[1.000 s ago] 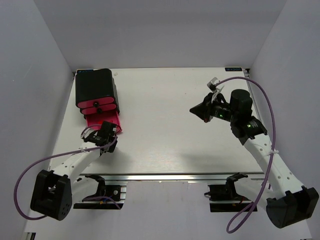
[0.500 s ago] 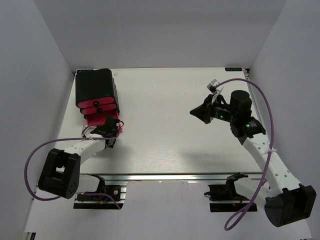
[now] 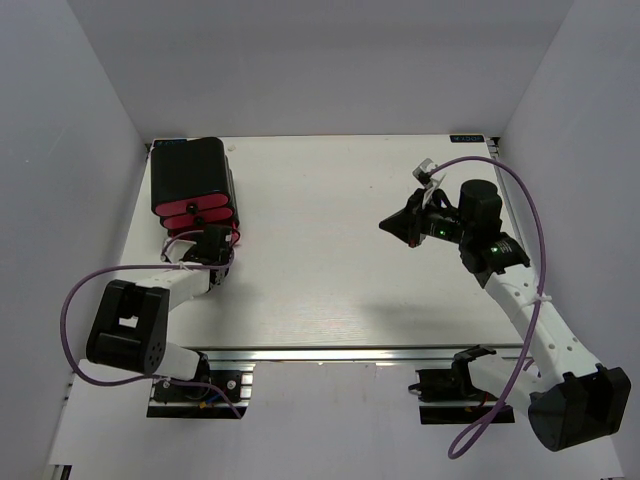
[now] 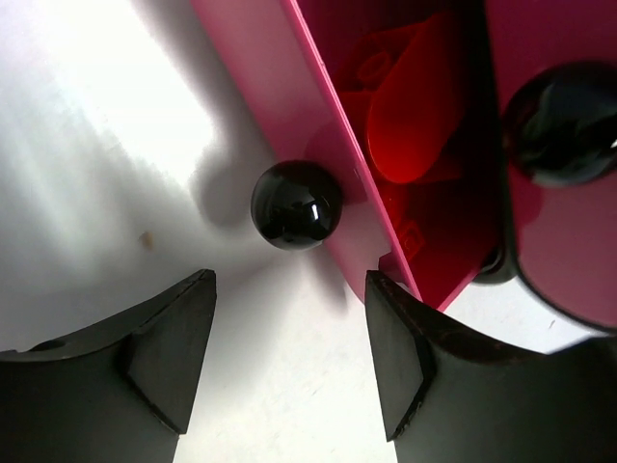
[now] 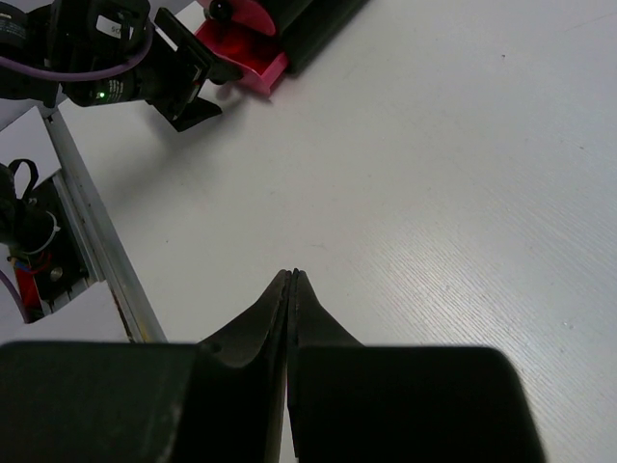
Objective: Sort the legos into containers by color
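The left gripper point(image 4: 287, 289) gapes wide and empty. The knob point(image 4: 297, 204) sits just ahead between its fingers, on the bottom drawer point(image 4: 280, 87), which is ajar with red shapes inside, likely legos point(image 4: 410, 116). The drawer looks nearly closed; next, push it the rest of the way shut. The right gripper point(image 5: 292, 282) is pinched together, empty, far from the drawer. A second ago the drawer stuck farther out and the left fingers were clamped.

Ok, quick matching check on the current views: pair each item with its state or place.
1. left tool
2. right tool
3. bottom drawer
4. housing

A. glossy black, far-left corner
B. shut, nothing in it, out on the right
C. open, a finger on either side of a black knob
D. magenta-pink, sticking partly out

Pairs: 1-C, 2-B, 3-D, 4-A
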### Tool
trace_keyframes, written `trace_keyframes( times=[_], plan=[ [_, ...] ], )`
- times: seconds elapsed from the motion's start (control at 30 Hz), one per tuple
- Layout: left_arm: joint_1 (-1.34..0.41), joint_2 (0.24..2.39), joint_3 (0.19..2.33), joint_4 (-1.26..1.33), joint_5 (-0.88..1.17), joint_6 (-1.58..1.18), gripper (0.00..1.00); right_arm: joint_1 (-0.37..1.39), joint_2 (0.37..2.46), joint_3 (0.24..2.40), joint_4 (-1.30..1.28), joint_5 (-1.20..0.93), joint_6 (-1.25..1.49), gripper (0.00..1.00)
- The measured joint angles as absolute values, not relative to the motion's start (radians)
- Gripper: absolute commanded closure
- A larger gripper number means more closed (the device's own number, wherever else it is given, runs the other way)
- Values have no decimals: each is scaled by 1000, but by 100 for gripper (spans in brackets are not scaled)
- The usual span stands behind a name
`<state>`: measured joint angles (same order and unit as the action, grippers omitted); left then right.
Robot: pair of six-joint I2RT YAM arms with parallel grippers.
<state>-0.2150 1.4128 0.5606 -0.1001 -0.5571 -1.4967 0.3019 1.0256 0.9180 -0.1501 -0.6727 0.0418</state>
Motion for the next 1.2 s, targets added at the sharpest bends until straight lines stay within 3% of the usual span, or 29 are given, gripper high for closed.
trace_keyframes(
  times=[0.63, 0.77, 0.97, 1.07, 1.1, 1.13, 1.17, 1.2],
  plan=[
    [-89, 1588, 618, 233, -419, -1365, 17, 300, 1066, 918, -152, -658, 30, 100],
    [-80, 1595, 607, 271, -368, -1351, 25, 300, 1075, 918, -154, -657, 23, 100],
    [-75, 1498, 487, 296, -246, -1317, 45, 300, 1078, 918, -154, -657, 19, 100],
    [-80, 1385, 399, 258, -167, -1265, 54, 299, 1084, 918, -155, -656, 14, 76],
    [-81, 1331, 372, 233, -135, -1236, 55, 297, 1086, 918, -155, -654, 7, 55],
    [-81, 1279, 353, 213, -104, -1199, 54, 295, 1088, 918, -157, -651, 6, 43],
    [-82, 1220, 341, 189, -62, -1156, 49, 294, 1091, 917, -157, -647, -5, 32],
    [-82, 1156, 335, 168, -22, -1108, 40, 292, 1094, 916, -155, -641, -10, 11]
  ],
)
